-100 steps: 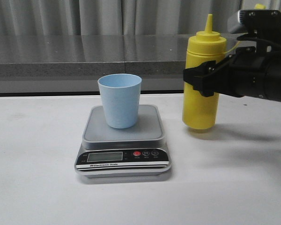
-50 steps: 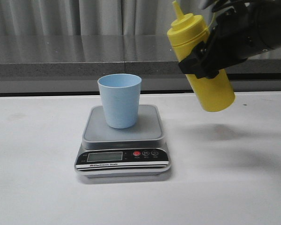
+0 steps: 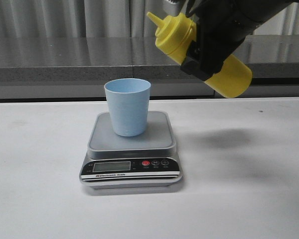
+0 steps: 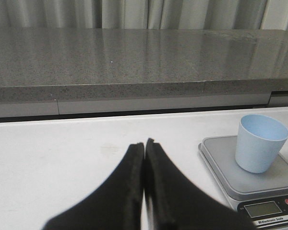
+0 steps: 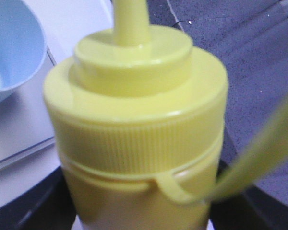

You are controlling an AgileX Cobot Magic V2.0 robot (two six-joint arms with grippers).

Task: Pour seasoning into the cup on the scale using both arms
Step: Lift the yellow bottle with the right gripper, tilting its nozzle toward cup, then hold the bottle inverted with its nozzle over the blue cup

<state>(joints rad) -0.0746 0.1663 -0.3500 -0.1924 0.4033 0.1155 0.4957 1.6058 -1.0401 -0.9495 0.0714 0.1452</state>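
Note:
The light blue cup (image 3: 127,106) stands upright on the silver-grey scale (image 3: 131,149) at the table's middle; both also show in the left wrist view, cup (image 4: 260,149) on scale (image 4: 230,165). My right gripper (image 3: 209,50) is shut on the yellow seasoning bottle (image 3: 229,74) and holds it in the air, above and right of the cup, tilted with its nozzle (image 3: 153,18) pointing up-left. In the right wrist view the bottle (image 5: 139,143) fills the frame, its tether (image 5: 249,163) hanging aside, the cup (image 5: 12,48) beyond it. My left gripper (image 4: 145,143) is shut and empty, left of the scale.
A grey stone ledge (image 3: 65,57) runs along the back of the white table (image 3: 239,199), with curtains behind it. The scale's black front panel with its LCD (image 3: 111,167) and red button (image 3: 145,163) faces the front edge.
My right gripper has lifted the bottle off the table, carried it up and left towards the cup, and tilted it from upright to slanting, nozzle leftward. The cup and scale have not moved.

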